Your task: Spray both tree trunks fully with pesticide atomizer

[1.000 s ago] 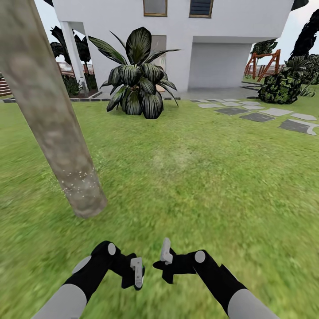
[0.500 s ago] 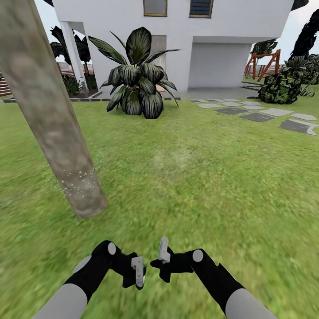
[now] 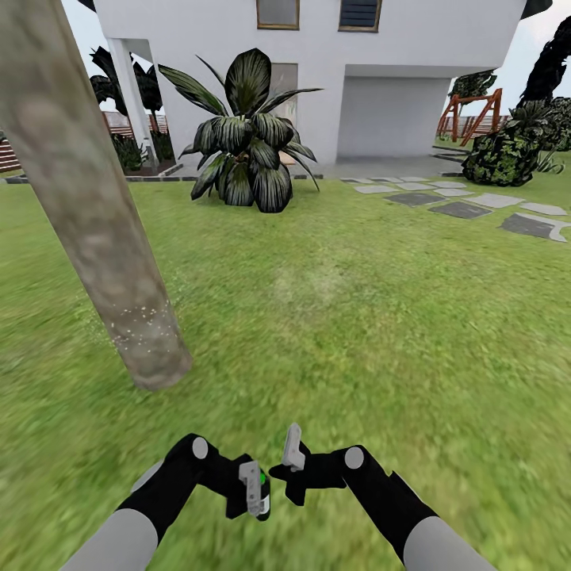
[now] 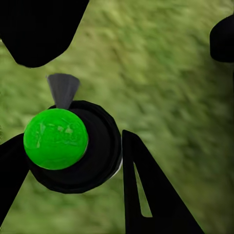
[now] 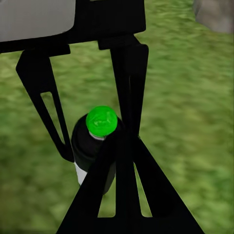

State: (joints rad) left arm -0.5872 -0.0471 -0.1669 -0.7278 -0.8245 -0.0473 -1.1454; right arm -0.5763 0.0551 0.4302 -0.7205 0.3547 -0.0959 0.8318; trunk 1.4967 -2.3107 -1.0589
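Left gripper [image 3: 255,493]: low in the frame, left of centre, fingers either side of the atomizer [image 4: 73,145]; whether they pinched it, could not tell.
Atomizer: dark body, green cap, between the left fingers, above the grass [image 3: 357,317].
Right gripper [image 3: 292,454]: just right of the left one, fingers closed, nothing between them.
Tree trunk [image 3: 87,206]: upper left down to mid-left, leaning, white specks [image 3: 139,317] near its base.
Background: white house [image 3: 396,71], dark leafy plant [image 3: 246,135], grey paving slabs [image 3: 460,208] at right.
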